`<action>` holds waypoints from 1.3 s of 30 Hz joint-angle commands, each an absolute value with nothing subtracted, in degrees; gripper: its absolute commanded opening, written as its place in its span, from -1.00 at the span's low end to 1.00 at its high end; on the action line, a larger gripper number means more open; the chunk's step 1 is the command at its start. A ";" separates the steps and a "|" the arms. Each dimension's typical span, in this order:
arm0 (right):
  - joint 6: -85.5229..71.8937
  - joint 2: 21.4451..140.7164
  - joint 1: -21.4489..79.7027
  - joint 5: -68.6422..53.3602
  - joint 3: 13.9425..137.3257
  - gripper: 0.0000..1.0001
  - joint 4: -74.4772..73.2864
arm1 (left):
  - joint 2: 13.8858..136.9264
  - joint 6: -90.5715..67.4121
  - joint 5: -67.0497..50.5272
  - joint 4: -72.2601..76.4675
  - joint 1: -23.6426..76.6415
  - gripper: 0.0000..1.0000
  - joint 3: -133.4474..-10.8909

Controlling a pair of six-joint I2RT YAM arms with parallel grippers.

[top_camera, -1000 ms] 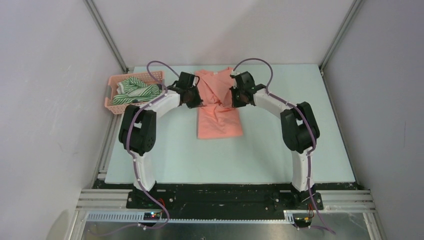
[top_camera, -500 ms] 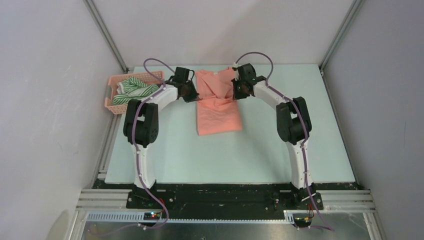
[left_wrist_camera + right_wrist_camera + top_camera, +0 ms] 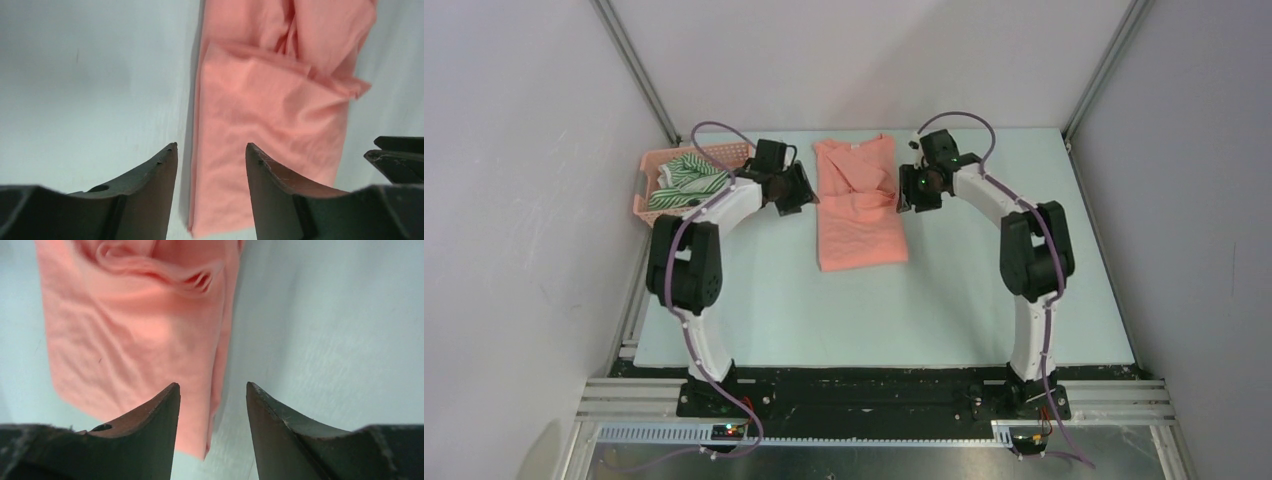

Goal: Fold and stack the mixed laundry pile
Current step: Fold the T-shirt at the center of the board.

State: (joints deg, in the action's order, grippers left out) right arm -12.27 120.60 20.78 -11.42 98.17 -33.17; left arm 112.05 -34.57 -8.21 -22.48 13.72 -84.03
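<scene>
The salmon-pink soft cloth shirt point(image 3: 860, 205) is lying mid-way across the pale tabletop point(image 3: 984, 290), with its sleeves tucked inward. The left tool point(image 3: 802, 194) and right tool point(image 3: 910, 196) are hovering spread and empty beside its long edges, probably so that the folds are resting undisturbed.

A pale blue-green table point(image 3: 754, 300) fills the middle, its top matte and evenly lit; plain white walls close it in: a back wall point(image 3: 864, 60), a left wall point(image 3: 514, 200) and a right wall point(image 3: 1194, 200); a left metal post point(image 3: 636, 72) and a right metal post point(image 3: 1104, 70) slant up from the back corners; a black strip point(image 3: 874, 395) and a shiny metal sheet point(image 3: 874, 462) run along the near edge
</scene>
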 commanded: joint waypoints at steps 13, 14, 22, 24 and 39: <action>-13.85 109.85 21.57 -21.57 78.60 0.01 -26.67 | 99.40 -35.21 -11.25 -21.06 21.33 0.10 -62.81; -13.91 109.77 21.72 -21.68 77.79 0.00 -26.47 | 99.45 -35.40 -11.25 -20.99 21.39 0.10 -62.52; -15.24 108.71 22.60 -24.54 72.53 -0.12 -22.73 | 99.58 -35.76 -12.16 -19.50 22.05 0.09 -59.87; -15.53 108.49 22.85 -24.68 71.64 -0.15 -22.08 | 99.91 -36.18 -13.30 -18.92 22.06 0.08 -59.51; -18.28 100.45 23.35 -21.70 59.69 -1.00 -20.83 | 94.31 -39.01 -10.87 -18.14 24.24 -1.00 -52.06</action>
State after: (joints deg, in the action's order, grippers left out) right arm -17.69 105.10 22.94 -23.68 63.13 -19.42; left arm 98.80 -38.22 -12.67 -17.78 22.52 -54.72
